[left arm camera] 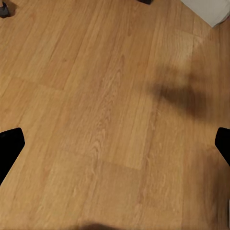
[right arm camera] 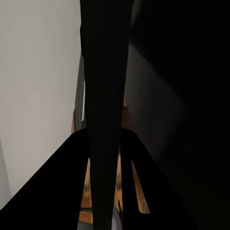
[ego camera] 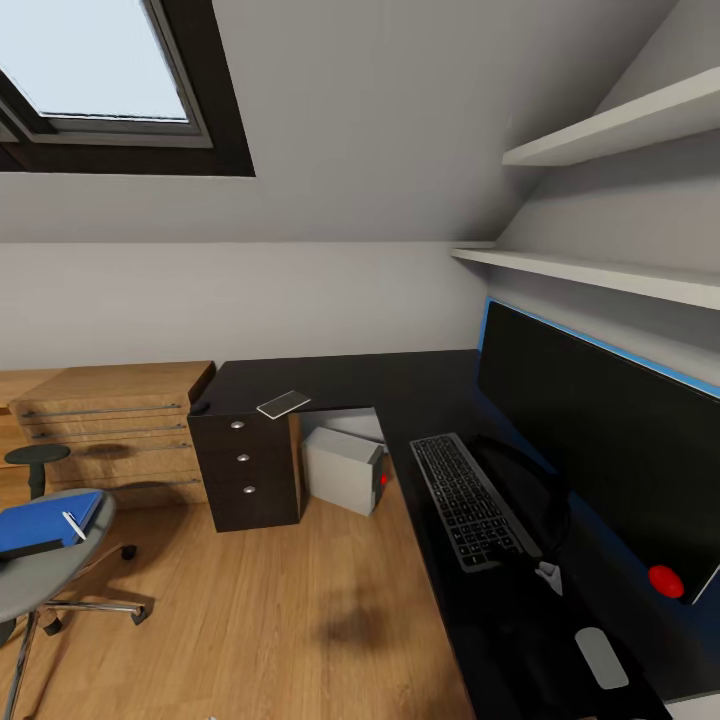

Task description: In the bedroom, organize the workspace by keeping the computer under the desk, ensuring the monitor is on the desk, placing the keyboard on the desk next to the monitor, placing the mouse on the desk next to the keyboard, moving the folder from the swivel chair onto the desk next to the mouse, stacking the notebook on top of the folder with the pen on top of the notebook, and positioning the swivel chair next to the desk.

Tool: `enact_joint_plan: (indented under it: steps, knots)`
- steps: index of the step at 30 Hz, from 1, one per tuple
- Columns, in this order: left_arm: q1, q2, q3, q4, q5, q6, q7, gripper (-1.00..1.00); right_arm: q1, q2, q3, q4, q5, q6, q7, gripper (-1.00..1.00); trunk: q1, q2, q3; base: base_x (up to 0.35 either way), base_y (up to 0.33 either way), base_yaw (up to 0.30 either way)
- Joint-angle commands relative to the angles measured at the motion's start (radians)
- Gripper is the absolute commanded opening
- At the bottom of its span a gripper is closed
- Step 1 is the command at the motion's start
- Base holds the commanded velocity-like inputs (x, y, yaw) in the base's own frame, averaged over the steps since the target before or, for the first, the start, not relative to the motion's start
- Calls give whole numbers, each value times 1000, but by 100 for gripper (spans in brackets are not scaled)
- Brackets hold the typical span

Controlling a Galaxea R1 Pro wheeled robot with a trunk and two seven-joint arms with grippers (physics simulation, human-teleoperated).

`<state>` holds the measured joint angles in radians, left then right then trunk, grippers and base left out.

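Bedroom, head view: black L-shaped desk (ego camera: pixel 330 380) in the corner under a dark-framed skylight (ego camera: pixel 110 75), 3 drawers with round silver knobs at its far left end; 2 white wall shelves (ego camera: pixel 610 125) above the right-hand run. Monitor (ego camera: pixel 610 440), wide black screen, standing on the right-hand run of the desk against the wall. Keyboard (ego camera: pixel 468 498), dark, lying on the desk just in front of the monitor. Mouse (ego camera: pixel 601 657), pale grey in this render, on the desk nearer the camera than the keyboard, apart from it. Notebook (ego camera: pixel 283 404), thin pale pad, on the desk corner above the drawers. Computer (ego camera: pixel 345 468), white-grey tower, on the wood floor (ego camera: pixel 280 610) under the desk beside the drawers. Swivel chair (ego camera: pixel 50 570), grey seat, well apart from the desk at the left; folder (ego camera: pixel 45 520), bright blue, on its seat, with pen (ego camera: pixel 74 526), white, lying on the folder. Light wooden drawer chest (ego camera: pixel 110 425) behind the chair. Left gripper (left arm camera: pixel 115 143): 2 dark fingertips set wide apart over bare floor, nothing between them. Right gripper: wrist view mostly dark shapes, state cannot be made out
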<state>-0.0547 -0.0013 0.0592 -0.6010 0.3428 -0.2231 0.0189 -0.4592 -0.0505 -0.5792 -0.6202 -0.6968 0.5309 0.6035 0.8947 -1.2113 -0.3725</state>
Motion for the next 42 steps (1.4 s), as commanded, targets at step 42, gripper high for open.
enact_joint_plan:
  steps: [42]
  knots:
    - [-1,1,-1,0,7,-95,2,100,-1,3,-5,8,-9,1,-83,-100,0,-1,-1,61,-31,0]
